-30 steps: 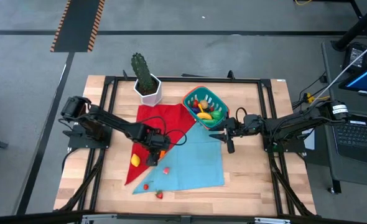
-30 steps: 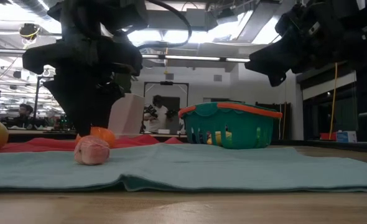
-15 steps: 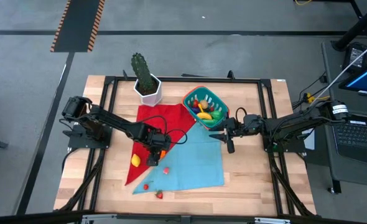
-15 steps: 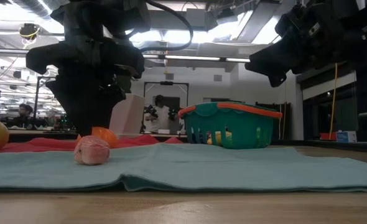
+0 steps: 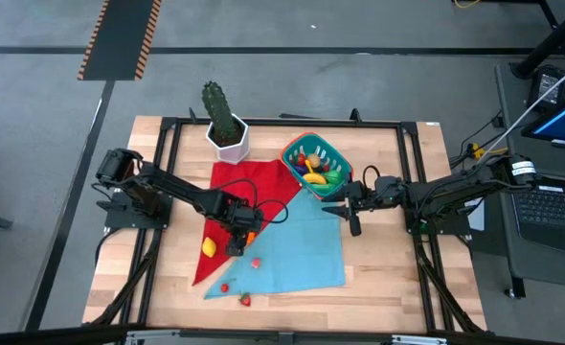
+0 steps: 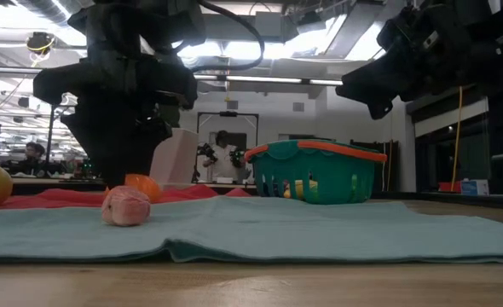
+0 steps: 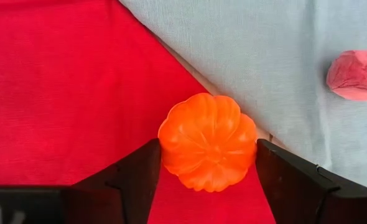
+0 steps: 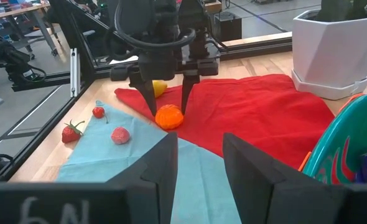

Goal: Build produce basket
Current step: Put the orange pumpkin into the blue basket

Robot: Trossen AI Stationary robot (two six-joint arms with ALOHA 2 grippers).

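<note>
Left gripper point(image 7: 205, 171) lowered over the orange pumpkin-shaped toy point(image 7: 208, 141), fingers apart and standing one on each flank of it, toy squarely between them; from the left wrist view, no clear contact on either side, so not yet gripped. Toy resting on the red cloth point(image 7: 59, 87) right at its edge, where the teal cloth point(image 7: 246, 56) begins; round, ribbed, no long axis to speak of, so any approach angle across it about equal. Seen also from the right wrist view as orange pumpkin-shaped toy point(image 8: 169, 116) between the two dark fingers of the left gripper point(image 8: 168, 102), arm reaching steeply down from above.

Left arm extended from the table's left side toward the centre, wrist pointed down. Right gripper point(image 5: 351, 213) waiting over the teal cloth just beside the basket point(image 5: 313, 163), fingers partly apart, holding nothing. Basket toward the far side of the table, well apart from the toy and nearer the right arm, several pieces of produce already inside. Pink fruit point(image 7: 356, 74), lemon point(image 5: 208, 247) and cherry lying loose on the cloths, strawberry on the bare wood just off the teal one.

Judged next: closing on the toy, lifting, carrying toward the basket
</note>
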